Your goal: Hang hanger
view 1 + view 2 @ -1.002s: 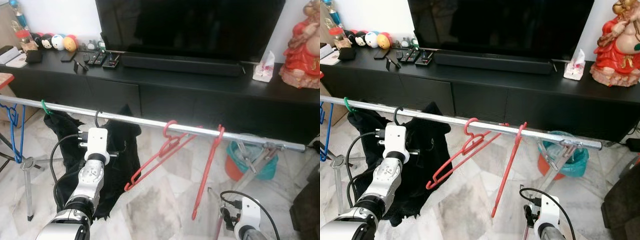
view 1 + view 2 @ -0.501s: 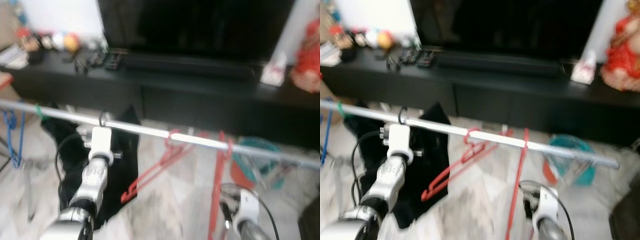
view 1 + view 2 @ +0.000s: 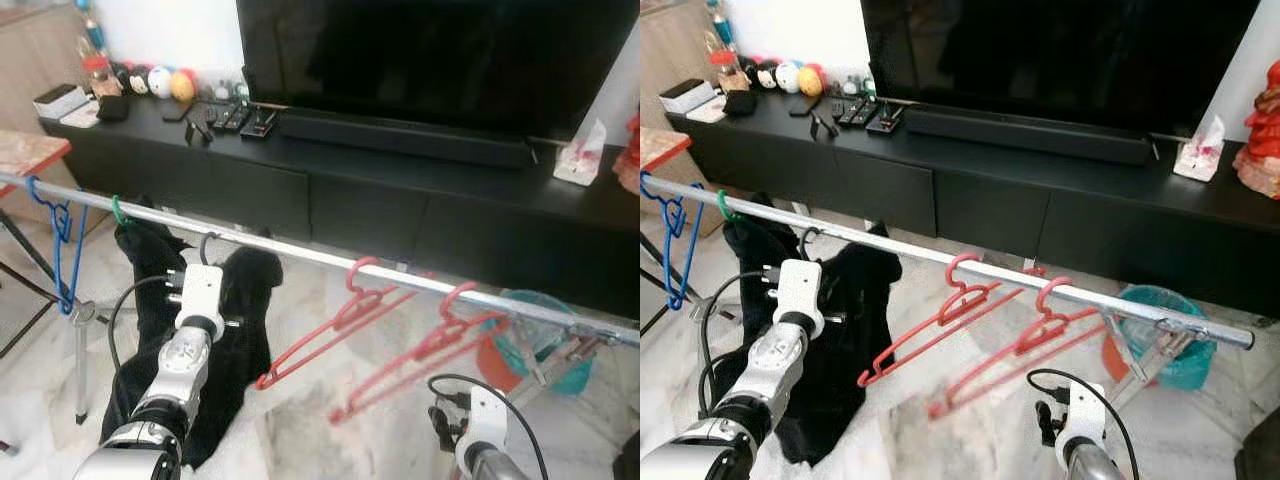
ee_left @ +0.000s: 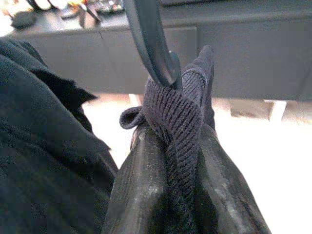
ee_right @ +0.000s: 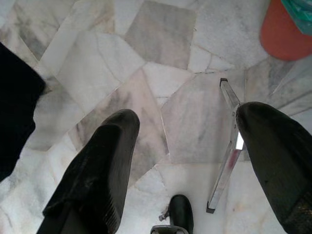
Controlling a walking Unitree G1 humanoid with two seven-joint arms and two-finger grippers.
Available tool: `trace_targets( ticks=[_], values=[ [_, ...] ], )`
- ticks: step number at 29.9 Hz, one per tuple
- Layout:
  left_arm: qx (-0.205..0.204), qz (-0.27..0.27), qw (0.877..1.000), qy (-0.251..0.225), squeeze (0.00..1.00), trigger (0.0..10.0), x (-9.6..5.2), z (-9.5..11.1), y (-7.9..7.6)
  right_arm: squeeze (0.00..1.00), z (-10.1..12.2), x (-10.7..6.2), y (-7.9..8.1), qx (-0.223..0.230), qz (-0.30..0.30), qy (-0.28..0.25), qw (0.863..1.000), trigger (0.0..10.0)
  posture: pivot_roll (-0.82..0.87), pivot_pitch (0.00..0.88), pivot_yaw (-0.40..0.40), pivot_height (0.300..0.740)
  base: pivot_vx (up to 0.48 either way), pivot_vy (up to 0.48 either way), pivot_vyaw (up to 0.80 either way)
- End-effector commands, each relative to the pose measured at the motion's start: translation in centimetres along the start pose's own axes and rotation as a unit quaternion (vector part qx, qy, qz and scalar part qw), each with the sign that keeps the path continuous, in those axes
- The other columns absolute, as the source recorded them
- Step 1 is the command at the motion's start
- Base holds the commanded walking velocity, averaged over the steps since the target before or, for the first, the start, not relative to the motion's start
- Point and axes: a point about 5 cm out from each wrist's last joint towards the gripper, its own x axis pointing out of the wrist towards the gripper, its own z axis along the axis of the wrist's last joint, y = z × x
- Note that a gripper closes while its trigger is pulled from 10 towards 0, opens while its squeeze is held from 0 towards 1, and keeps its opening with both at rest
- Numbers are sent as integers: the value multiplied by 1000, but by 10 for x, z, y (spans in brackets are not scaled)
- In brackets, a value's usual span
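A silver rail (image 3: 300, 255) runs across in front of me. The black hanger's hook (image 3: 207, 243) is held just at it and carries a black garment (image 3: 240, 320). My raised left gripper (image 4: 180, 146) is shut on the hanger's neck, with knit fabric bunched between the fingers. Two red hangers (image 3: 345, 320) (image 3: 430, 350) hang empty on the rail further right, both slanting down to the left. Low at the right, my right gripper (image 5: 187, 141) is open over the marble floor, holding nothing.
A blue hanger (image 3: 60, 230) and a green hook (image 3: 117, 210) hang at the rail's left end. Behind the rail stand a black TV cabinet (image 3: 400, 190) and a TV (image 3: 430, 60). An orange and teal bucket (image 3: 520, 350) sits by the rack's right leg (image 5: 226, 151).
The camera has swung, shifting the whole scene. The right red hanger, which hung straight down, now slants like the other one. My left gripper still holds the black hanger at the rail.
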Motion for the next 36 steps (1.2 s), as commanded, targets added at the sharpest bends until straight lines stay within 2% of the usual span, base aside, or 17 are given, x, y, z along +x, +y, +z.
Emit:
trace_targets(
  ticks=[1,5,11,15,19,27,31,36],
  values=[
    [3,-14,1000,-6,0,10000,5,8,-3,0,0,0,-1,3,-2,0,1000,10000,-155,0,31,740,0,0,0],
    [10,-28,1000,-9,0,10000,9,13,-7,0,-1,-1,-2,3,-2,-1,1000,10000,-156,0,29,740,0,0,0],
    [8,-10,999,-37,0,10000,16,30,-2,0,-1,-1,-3,3,-2,-3,1000,10000,-159,0,28,740,0,0,0],
    [14,-16,999,-34,0,10000,19,33,-4,0,0,-1,-3,3,-2,-3,1000,10000,-159,0,28,740,0,0,0],
    [39,-45,998,-4,0,10000,22,30,-13,0,2,0,-1,3,-1,-3,1000,10000,-161,0,28,740,0,0,0],
    [52,-63,996,34,0,10000,24,25,-24,0,1,0,-1,2,-1,-3,1000,10000,-169,0,28,740,0,0,0],
    [70,-68,993,70,0,10000,21,14,-27,0,1,0,-1,2,0,-3,1000,10000,-174,0,27,740,0,0,0],
    [68,-70,990,102,0,10000,13,-4,-27,0,3,1,2,0,2,-3,1000,10000,-174,0,27,740,0,0,0]
  ],
)
